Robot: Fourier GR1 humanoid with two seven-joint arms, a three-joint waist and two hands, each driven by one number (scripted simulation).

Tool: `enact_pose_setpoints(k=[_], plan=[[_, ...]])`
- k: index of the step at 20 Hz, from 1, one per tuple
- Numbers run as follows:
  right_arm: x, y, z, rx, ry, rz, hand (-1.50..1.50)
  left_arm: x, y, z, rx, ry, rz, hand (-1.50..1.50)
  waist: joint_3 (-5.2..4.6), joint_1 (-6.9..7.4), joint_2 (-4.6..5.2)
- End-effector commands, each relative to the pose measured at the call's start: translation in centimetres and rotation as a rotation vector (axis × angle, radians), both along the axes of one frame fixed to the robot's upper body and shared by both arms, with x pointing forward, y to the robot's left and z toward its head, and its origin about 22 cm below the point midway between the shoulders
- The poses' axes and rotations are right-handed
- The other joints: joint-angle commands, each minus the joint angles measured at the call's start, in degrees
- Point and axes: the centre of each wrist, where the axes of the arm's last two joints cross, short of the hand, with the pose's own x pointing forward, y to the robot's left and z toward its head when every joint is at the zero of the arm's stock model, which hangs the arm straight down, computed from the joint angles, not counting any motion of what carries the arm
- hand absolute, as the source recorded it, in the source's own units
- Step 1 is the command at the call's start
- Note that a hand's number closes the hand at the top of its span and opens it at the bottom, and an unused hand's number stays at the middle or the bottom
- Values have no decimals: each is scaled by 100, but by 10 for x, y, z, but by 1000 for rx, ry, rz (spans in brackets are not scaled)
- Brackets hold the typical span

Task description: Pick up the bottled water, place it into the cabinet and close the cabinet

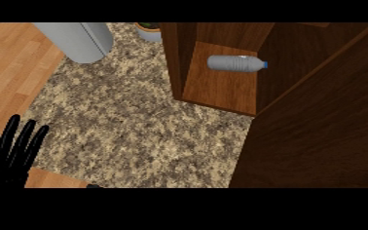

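The bottle of water point(237, 63) is seen lying on its side on the wooden shelf point(223, 90) inside the cabinet point(302, 53), its blue cap pointed to the right, toward the dark right side wall of the cabinet. No hand is touching it. The placing step can therefore be judged as done. The cabinet door point(316, 131) is shown standing open, filling the lower right of the view as a broad dark wooden panel, so the closing is judged to be what remains. Below and to the left of the shelf the speckled stone counter point(137, 122) is spread out, with a strip of light wood at its left edge. At the far end of the counter a grey rounded container point(79, 41) is set, and beside it, just left of the cabinet's side wall, part of a small pot with something green in it point(149, 30) can be made out. The left hand point(18, 148) is shown at the lower left edge, resting with its fingers straight, spread and pointing up, holding nothing and well apart from the cabinet. The right hand is not shown at all, so nothing can be said of its fingers or of where it lies relative to the door.
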Motion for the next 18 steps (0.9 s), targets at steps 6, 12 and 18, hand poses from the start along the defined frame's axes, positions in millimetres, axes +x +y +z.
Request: enact_pose_setpoints(k=[6,12,18], plan=[[14,15,19,-160,-146,257,150,3,8,3,14,-5,-34,-150,-54,346,24],[21,20,19,-181,-150,271,150,5,12,5,22,-1,-35,-150,-65,292,21],[31,25,26,-209,-202,286,150,9,18,8,20,-8,-31,-150,-69,227,24]])
